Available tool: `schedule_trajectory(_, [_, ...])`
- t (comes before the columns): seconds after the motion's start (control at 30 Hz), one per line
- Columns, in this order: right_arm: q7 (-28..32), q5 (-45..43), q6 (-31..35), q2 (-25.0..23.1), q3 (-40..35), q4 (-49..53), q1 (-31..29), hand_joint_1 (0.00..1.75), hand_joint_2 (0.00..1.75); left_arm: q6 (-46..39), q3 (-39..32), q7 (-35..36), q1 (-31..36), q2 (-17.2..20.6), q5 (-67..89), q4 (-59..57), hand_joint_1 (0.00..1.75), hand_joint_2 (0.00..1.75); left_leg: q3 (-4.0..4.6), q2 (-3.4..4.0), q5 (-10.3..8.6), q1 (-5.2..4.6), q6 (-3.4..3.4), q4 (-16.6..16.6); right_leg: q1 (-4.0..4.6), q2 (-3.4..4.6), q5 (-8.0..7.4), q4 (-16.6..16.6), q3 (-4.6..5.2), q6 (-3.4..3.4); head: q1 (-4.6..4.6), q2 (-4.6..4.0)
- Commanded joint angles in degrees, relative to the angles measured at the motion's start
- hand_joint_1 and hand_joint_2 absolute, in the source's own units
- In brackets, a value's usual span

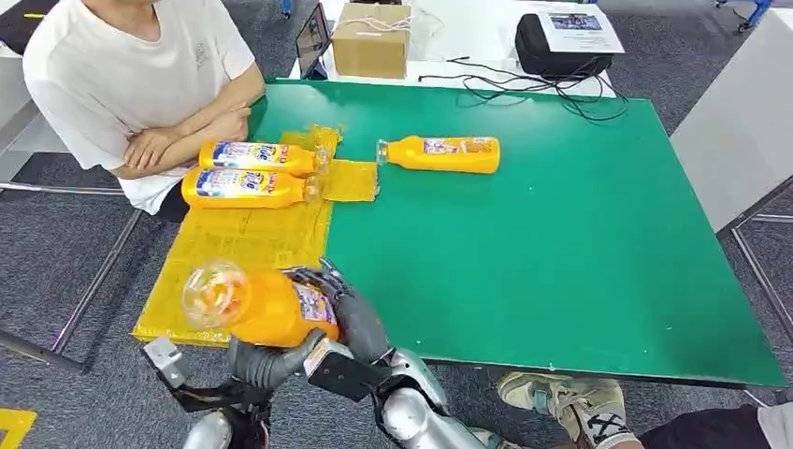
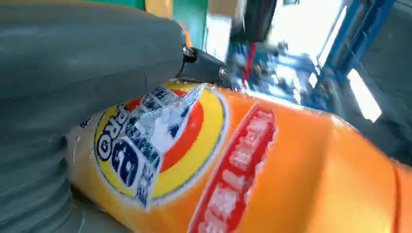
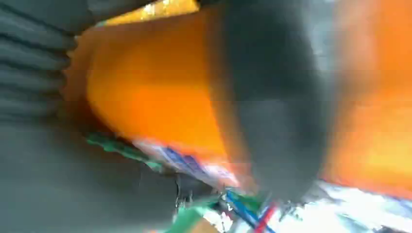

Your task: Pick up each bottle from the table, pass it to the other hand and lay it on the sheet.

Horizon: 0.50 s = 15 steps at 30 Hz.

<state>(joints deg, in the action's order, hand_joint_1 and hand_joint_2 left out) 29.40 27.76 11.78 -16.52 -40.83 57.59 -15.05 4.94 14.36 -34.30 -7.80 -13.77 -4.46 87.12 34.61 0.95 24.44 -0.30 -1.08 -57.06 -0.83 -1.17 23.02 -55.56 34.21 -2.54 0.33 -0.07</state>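
Held bottle: an orange plastic bottle with a blue-and-yellow label (image 1: pixel 257 305), clear cap toward the camera, over the near end of the yellow plastic sheet (image 1: pixel 238 245).
Hands: the left hand (image 1: pixel 266 360) cups it from below and the right hand (image 1: pixel 351 313) is open at its far side; only the left grasps it.
Risk: if one hand lets go before the other bears the weight, I judge the smooth bottle could slip and roll off the near edge of the sheet.
Other bottles: two labelled orange bottles (image 1: pixel 251 173) lie at the far end of the sheet; a third orange bottle (image 1: pixel 441 153) lies just beyond it.
Surface: green table top (image 1: pixel 561 243).
Room: a person in a white shirt (image 1: pixel 131 75) beside the sheet; a brown cardboard box (image 1: pixel 372 39) beyond; grey carpet (image 1: pixel 56 253).
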Motion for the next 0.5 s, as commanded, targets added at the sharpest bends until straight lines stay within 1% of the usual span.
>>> schedule_trajectory(0.03, [-0.04,-0.21,0.91,1.18,1.75,1.64,1.81,0.00,0.00,-18.15,-8.11,-2.70,6.69,2.14,20.26,-7.81,1.75,1.75,-0.28,-0.17,0.07,0.10,0.10,0.02,0.08,0.00,0.08,0.04,-0.32,0.13,0.02,0.00])
schedule_trajectory(0.07, [1.60,0.15,2.36,1.20,1.71,1.19,0.89,0.00,0.00,-17.88,-9.35,-4.62,7.93,2.85,20.02,-7.95,1.75,1.75,-0.31,-0.03,0.04,0.05,0.09,0.11,0.03,0.11,0.03,0.10,-0.30,0.10,0.00,0.00])
schedule_trajectory(0.1, [1.59,0.06,2.25,1.24,1.93,1.01,0.52,0.00,0.00,-19.38,-10.33,-4.32,8.64,3.29,21.56,-8.12,1.75,1.75,-0.47,-0.06,0.08,0.08,0.13,0.14,0.05,0.16,0.07,0.12,-0.46,0.15,0.00,0.00])
schedule_trajectory(0.13, [1.56,-0.03,2.05,1.25,2.19,0.79,0.31,0.00,0.00,-20.39,-11.27,-3.93,9.41,3.66,22.84,-8.61,1.75,1.75,-0.35,-0.04,0.04,0.08,0.12,0.12,0.07,0.19,0.01,0.10,-0.33,0.13,0.04,0.00])
schedule_trajectory(0.17, [1.62,-0.23,1.92,1.16,2.59,0.54,0.31,0.00,0.00,-21.79,-12.38,-3.41,10.29,4.22,25.07,-9.61,1.75,1.75,-0.42,-0.07,0.07,0.08,0.15,0.11,0.06,0.18,0.05,0.07,-0.40,0.16,-0.09,0.00])
schedule_trajectory(0.23, [2.09,-0.10,2.38,0.97,2.86,0.10,0.47,0.00,0.00,-24.48,-14.15,-2.35,11.96,4.63,28.62,-12.19,1.75,1.75,-0.16,-0.17,-0.03,0.10,0.09,0.07,0.10,-0.01,-0.01,0.07,-0.16,0.09,-0.07,0.00])
schedule_trajectory(0.27, [2.24,0.13,2.69,0.99,2.76,0.06,0.54,0.00,0.00,-24.87,-14.55,-2.15,12.37,4.76,28.99,-12.84,1.75,1.75,-0.32,-0.24,0.00,0.14,0.14,0.09,0.12,-0.03,0.06,0.09,-0.32,0.13,-0.09,0.00])
schedule_trajectory(0.3, [2.55,0.30,3.00,0.89,2.50,-0.21,0.71,0.00,0.00,-27.06,-15.40,-1.24,13.76,5.23,31.55,-15.25,1.75,1.75,-0.34,-0.23,-0.03,0.07,0.11,0.14,0.04,-0.06,0.06,0.08,-0.33,0.10,-0.07,0.00])
schedule_trajectory(0.33, [2.65,0.12,2.82,0.87,2.32,-0.34,0.72,0.00,0.00,-28.85,-15.65,-1.41,14.28,5.47,33.20,-16.26,1.75,1.75,-0.41,-0.19,0.05,0.15,0.15,0.07,0.11,0.01,0.08,0.07,-0.42,0.14,-0.04,0.00])
schedule_trajectory(0.37, [2.86,-0.07,2.84,0.74,2.04,-0.62,0.58,0.00,0.00,-31.48,-15.67,-1.20,15.17,6.13,36.15,-18.11,1.75,1.75,-0.29,-0.13,-0.02,0.08,0.10,0.11,0.05,0.04,0.02,0.05,-0.27,0.09,-0.11,0.00])
schedule_trajectory(0.4, [3.02,-0.25,3.00,0.65,1.72,-0.97,0.27,0.00,0.00,-32.41,-15.76,-1.11,16.07,6.61,37.45,-19.80,1.75,1.75,-0.43,-0.14,0.04,0.12,0.14,0.11,0.08,0.10,0.07,0.06,-0.40,0.13,-0.07,0.00])
schedule_trajectory(0.43, [3.03,-0.43,2.98,0.66,1.65,-1.05,0.22,0.00,0.00,-32.87,-15.70,-1.12,16.32,6.84,38.18,-20.35,1.75,1.75,-0.31,-0.17,-0.03,0.10,0.10,0.12,0.07,0.01,0.02,0.09,-0.30,0.10,-0.07,0.00])
schedule_trajectory(0.47, [3.10,-0.67,2.77,0.74,1.45,-1.16,0.00,0.00,0.00,-35.10,-15.20,-0.43,16.88,7.50,41.34,-21.75,1.75,1.75,-0.43,-0.24,0.03,0.15,0.14,0.10,0.11,0.00,0.09,0.08,-0.44,0.14,-0.09,0.00])
schedule_trajectory(0.5, [3.14,-0.75,2.78,0.73,1.44,-1.16,-0.02,0.00,0.00,-35.48,-14.97,-0.27,17.10,7.71,42.09,-22.23,1.75,1.75,-0.29,-0.21,-0.02,0.09,0.10,0.10,0.05,-0.05,0.05,0.06,-0.30,0.10,-0.07,0.00])
